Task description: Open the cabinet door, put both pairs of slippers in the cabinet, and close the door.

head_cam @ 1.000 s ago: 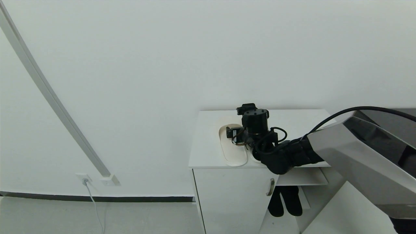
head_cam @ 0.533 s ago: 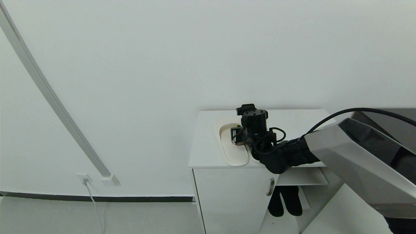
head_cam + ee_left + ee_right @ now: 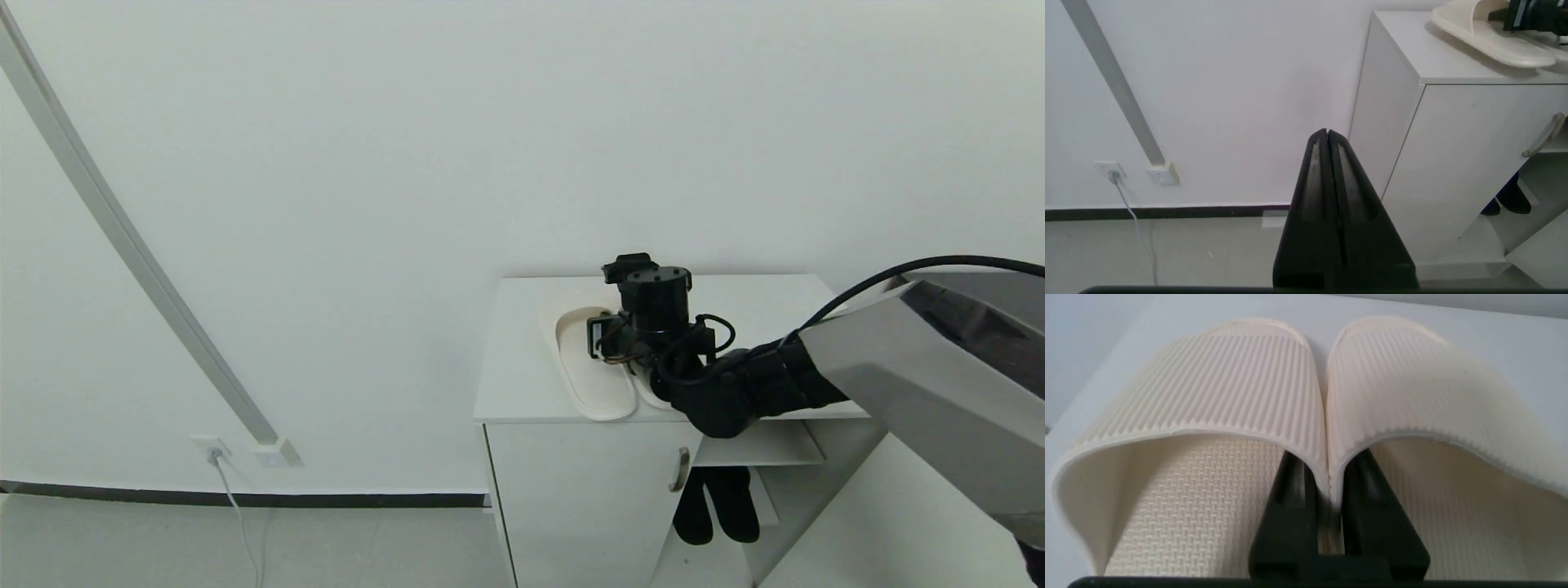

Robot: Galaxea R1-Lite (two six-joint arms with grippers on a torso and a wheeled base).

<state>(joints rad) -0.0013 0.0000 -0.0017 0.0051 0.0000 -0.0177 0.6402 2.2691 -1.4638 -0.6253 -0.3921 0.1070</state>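
light: bright, even, soft, from above | head view: white wall (image 3: 408, 122) greys toward the top of the frame; wall conduit (image 3: 122, 237) bows along the left side, lens distortion | shadows: faint under the cabinet (image 3: 588, 490) top's lip, deeper in its open compartment at lower right | right wrist view: cream slippers (image 3: 1249, 384) shaded under their straps

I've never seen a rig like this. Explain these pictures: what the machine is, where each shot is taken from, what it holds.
It is a two-armed robot with a pincer, called a gripper, on each arm. The wide picture comes from a camera on its head; the other two from cameras on its wrists. On top of the white cabinet lie cream slippers. The right gripper is pinched on their touching inner walls, one finger inside each slipper. The left gripper is shut and empty, away from the cabinet. Inside, on a lower shelf, sit black slippers.
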